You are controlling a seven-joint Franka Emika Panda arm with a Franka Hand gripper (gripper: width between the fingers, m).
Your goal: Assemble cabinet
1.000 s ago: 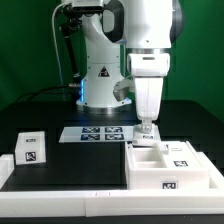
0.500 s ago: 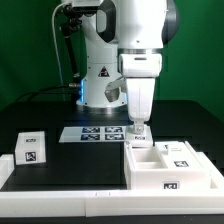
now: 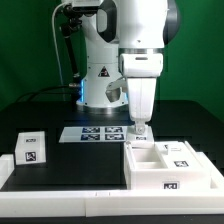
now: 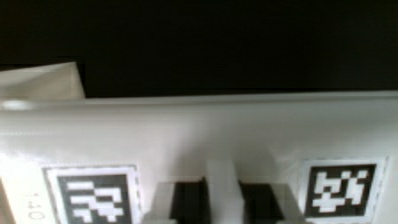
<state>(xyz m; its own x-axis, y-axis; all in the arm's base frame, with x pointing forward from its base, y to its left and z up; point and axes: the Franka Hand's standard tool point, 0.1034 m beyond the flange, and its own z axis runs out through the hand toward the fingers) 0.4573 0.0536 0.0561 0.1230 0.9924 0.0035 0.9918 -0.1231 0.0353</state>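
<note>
Cabinet box (image 3: pixel 172 168) sits on the black tabletop (image 3: pixel 80 165) at the exterior view's right, open recesses up, one tag on its near face. Gripper (image 3: pixel 139 129) hangs pointing straight down at the box's far corner. Its tips are at or just over the rim.

Wrist view is blurred: a white surface fills its lower half, a tag on either side. Fingers nearly closed.

Judgement: holding the upright piece between the fingers because it is thin enough to pinch.

Drawer block (image 3: pixel 32 148) waits well apart at the exterior view's left. Marker board (image 3: pixel 95 133) lies between, further back.
</note>
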